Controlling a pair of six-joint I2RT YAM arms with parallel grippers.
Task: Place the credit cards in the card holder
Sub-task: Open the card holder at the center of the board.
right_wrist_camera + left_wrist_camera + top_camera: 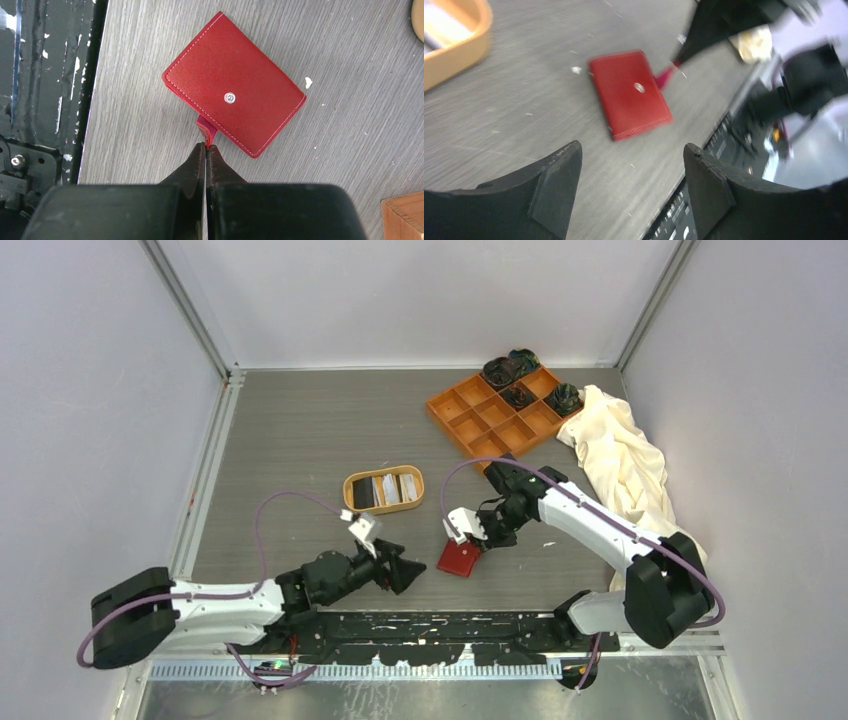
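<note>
1. Top view: the holder is lying closed on the table, near the front edge, between the two grippers.
   - The right gripper is being kept at the holder's right edge, touching it.
   - The left gripper is being held just beside the holder, apart from it.
   - The cards are lying in the dish, well apart from the holder; none is being carried.
2. Left wrist view: the left gripper is being held wide, with nothing between its fingers.
   - The holder is lying ahead of it, stud facing up.
   - The picture is blurred, so finer detail cannot be told.
3. Right wrist view: the right gripper is being kept closed on the tab, which is sticking out from under the holder.
4. Step in hand, as judged: the holder is being made ready for opening, and no card is in it yet.
5. The next move is judged to call for:
   - the cover being lifted or pinned by the left gripper while the tab is being held, so that the slots are exposed;
   - a card then being fetched from the dish.
</note>
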